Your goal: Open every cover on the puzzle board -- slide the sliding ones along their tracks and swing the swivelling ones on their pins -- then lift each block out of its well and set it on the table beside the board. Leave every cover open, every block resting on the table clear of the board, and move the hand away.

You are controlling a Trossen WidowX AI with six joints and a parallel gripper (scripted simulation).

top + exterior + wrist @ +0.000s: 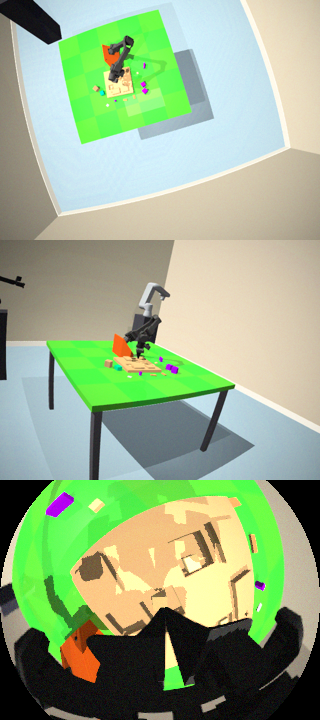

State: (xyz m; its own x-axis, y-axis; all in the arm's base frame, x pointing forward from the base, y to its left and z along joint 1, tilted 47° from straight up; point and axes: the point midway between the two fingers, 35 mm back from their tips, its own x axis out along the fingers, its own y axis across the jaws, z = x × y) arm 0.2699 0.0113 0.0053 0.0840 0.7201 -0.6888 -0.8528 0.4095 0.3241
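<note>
Right below the closed gripper (119,77) (138,357) (165,611), the puzzle board (111,95) (144,370) (137,535) blocks the way down with its raised covers. Behind it, toward the arm's base, the orange wedge (108,55) (119,347) (80,657) stands taller than the board and bars a low pass. Above the fingertips and over the board's far half the air is open, with only low pieces such as the purple stick (144,65) (161,359) (60,505) off to one side.
</note>
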